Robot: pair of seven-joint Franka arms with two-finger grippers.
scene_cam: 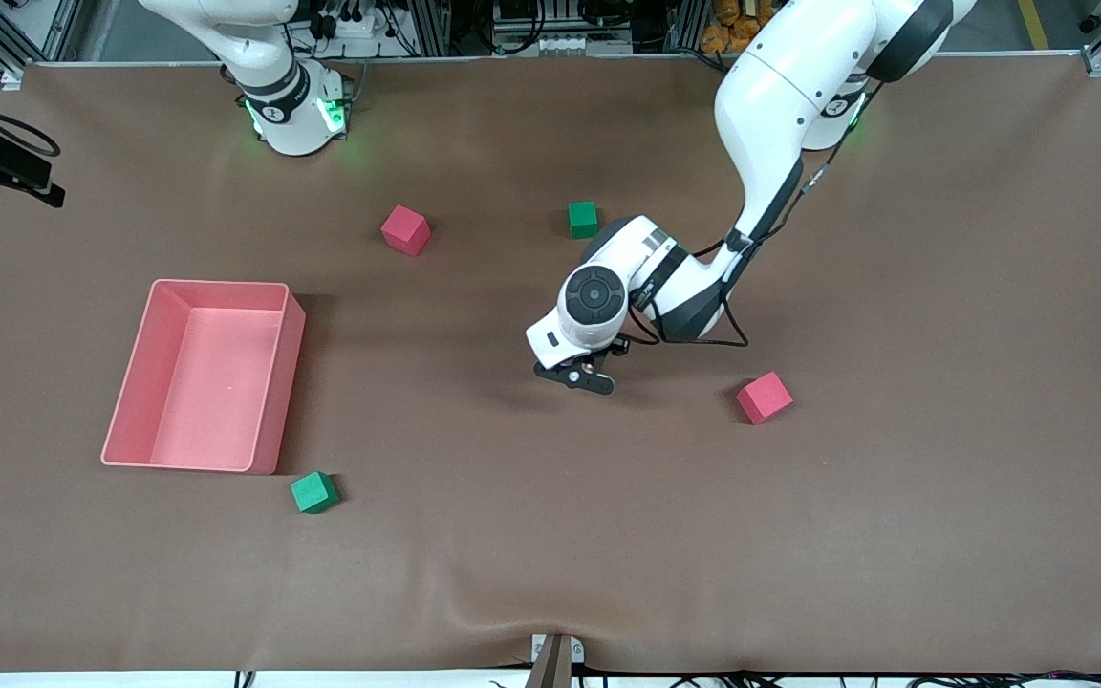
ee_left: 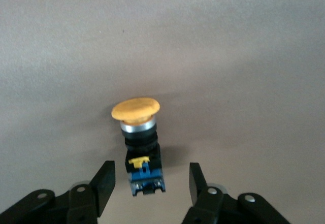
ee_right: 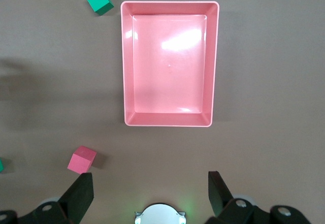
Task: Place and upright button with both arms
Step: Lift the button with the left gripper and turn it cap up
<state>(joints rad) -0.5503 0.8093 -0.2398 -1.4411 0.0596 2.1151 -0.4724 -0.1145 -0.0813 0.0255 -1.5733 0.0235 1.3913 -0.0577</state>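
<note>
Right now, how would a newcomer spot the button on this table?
Find the left gripper, low over mid-table between the pink tray and a pink cube. The button lies between its open fingers: orange cap, black body, unlike the foam cubes.

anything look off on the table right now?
Only the button: it lies on its side on the mat between the open fingers of the left gripper, not upright. The right gripper waits open, high over the pink bin.

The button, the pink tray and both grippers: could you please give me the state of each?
button: lying on its side, unheld.
pink tray: upright, empty.
left gripper: jaws open, astride the button's base.
right gripper: jaws open, high above the tray.
</note>
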